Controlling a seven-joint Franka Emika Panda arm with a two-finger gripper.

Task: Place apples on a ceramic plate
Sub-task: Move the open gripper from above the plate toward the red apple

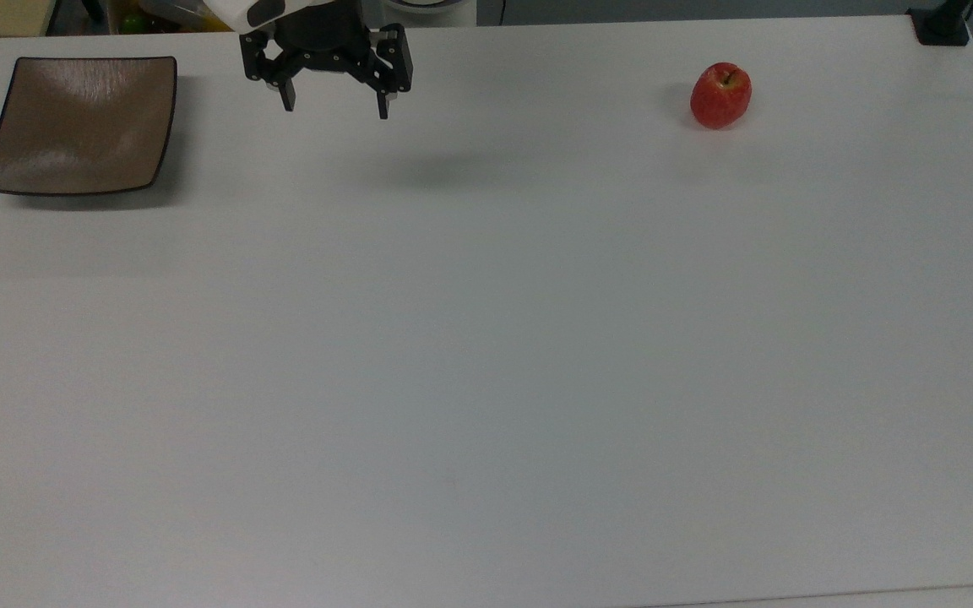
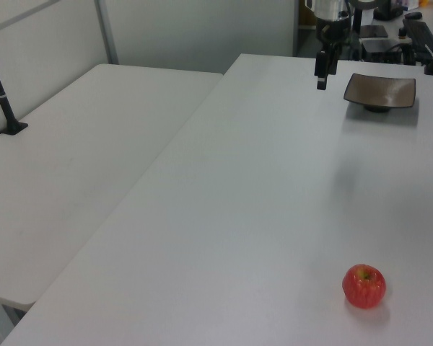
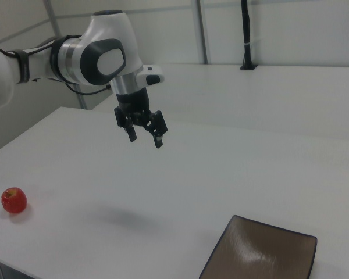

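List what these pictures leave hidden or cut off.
- Plate: its near corner runs off the right view's bottom edge.
- Arm: the top view's upper edge cuts it off just above the open gripper.
- Apple: its underside, resting on the table, faces away from every camera.
- Clutter beyond the table's far edge in the top view: cropped, too little to identify.

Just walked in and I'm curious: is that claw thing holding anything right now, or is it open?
Claw: open and empty, hanging above the table, away from the apple and the plate.
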